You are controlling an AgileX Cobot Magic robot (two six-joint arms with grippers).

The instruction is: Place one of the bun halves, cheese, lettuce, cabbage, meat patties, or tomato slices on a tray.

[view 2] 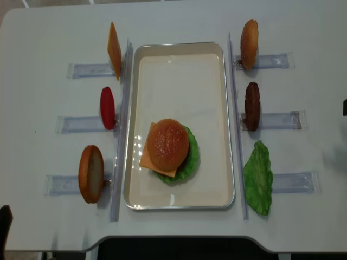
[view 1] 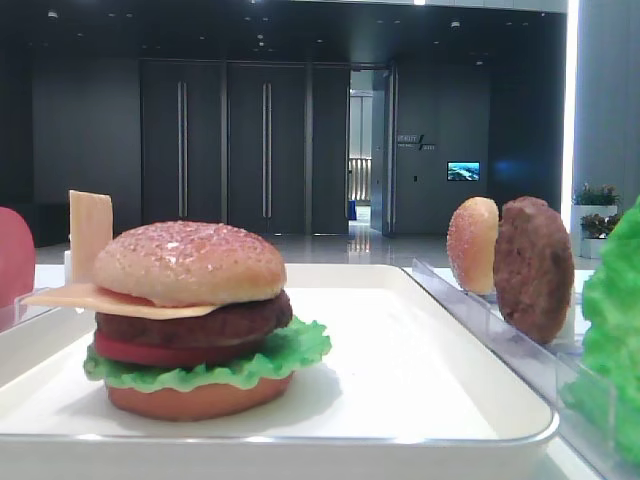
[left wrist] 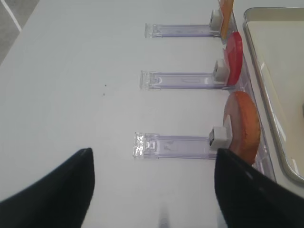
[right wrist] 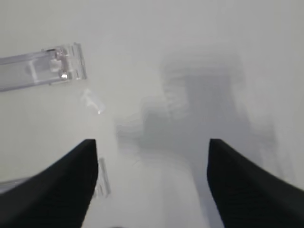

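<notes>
On the white tray (view 2: 217, 108) at the middle of the table (view 2: 179, 19), you see a stacked burger: a domed top bun half (view 2: 168, 144) over a cheese slice (view 2: 147, 158), a meat patty (view 1: 190, 325), a tomato slice (view 1: 160, 352), lettuce (view 2: 191, 154) and a bun base (view 1: 200, 398). Spare pieces stand in clear racks (view 2: 122, 124) on both sides. Your right tool (right wrist: 152, 161) hangs spread and empty over bare table. Your left tool (left wrist: 152, 166) is also spread, empty, near the left racks.
</notes>
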